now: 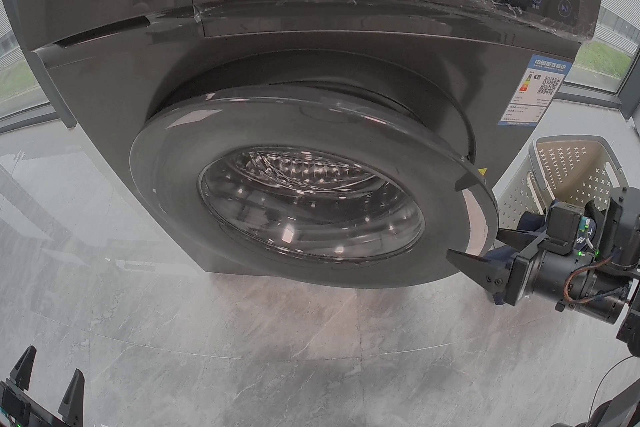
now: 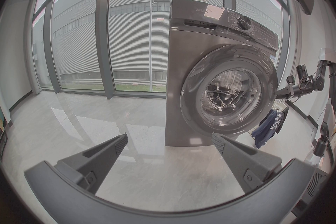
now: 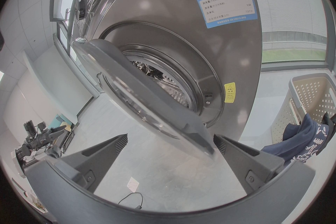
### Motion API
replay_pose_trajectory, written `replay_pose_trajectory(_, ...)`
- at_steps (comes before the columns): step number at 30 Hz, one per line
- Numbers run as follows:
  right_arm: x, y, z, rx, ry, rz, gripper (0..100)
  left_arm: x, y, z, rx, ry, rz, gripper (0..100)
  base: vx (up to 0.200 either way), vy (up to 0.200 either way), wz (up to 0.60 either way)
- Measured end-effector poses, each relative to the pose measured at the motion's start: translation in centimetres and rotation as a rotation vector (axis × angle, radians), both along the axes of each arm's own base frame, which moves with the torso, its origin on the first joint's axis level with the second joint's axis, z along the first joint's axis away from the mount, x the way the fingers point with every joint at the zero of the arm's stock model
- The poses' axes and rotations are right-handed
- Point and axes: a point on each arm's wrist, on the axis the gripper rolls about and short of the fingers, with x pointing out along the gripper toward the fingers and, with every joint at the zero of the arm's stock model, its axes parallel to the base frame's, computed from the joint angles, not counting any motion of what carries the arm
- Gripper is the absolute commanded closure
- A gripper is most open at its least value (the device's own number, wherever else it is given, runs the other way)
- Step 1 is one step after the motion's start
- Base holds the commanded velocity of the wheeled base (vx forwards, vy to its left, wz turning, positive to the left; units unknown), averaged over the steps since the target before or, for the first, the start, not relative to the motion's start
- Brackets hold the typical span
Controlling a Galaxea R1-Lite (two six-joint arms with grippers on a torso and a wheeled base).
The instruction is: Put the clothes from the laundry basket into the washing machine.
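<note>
- My right pincer [image 3: 169, 140] is spread, with the right edge of the ajar door [image 1: 300, 195] between its fingers.
- My left pincer [image 2: 168, 137], near left, is spread and holds nothing.
- Navy clothes [image 3: 301, 137] with white print drape over the beige laundry basket [image 1: 573, 168], right of the grey washing machine [image 1: 320, 48].
- 1 blue-edged label [image 1: 543, 89] carries a QR code.

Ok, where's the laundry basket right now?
In the head view the laundry basket stands on the floor at the robot's right, beside the washing machine, with a dark blue garment draped over its rim.
</note>
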Motion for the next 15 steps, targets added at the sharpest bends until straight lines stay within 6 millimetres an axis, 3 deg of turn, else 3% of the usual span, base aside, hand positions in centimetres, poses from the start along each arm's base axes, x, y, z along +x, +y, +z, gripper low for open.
replay_pose_trajectory(6, 0.3, 0.9, -0.9, -0.021, 0.034, 0.034, 0, 0.0, 0.0, 0.0, 0.000, 0.000, 0.000, 0, -0.200, 0.000, 0.00)
replay_pose_trajectory(15, -1.9, 0.5, -2.1, -0.047, 0.074, 0.079, 0, 0.0, 0.0, 0.0, 0.000, 0.000, -0.001, 0, 0.000, 0.000, 0.00)
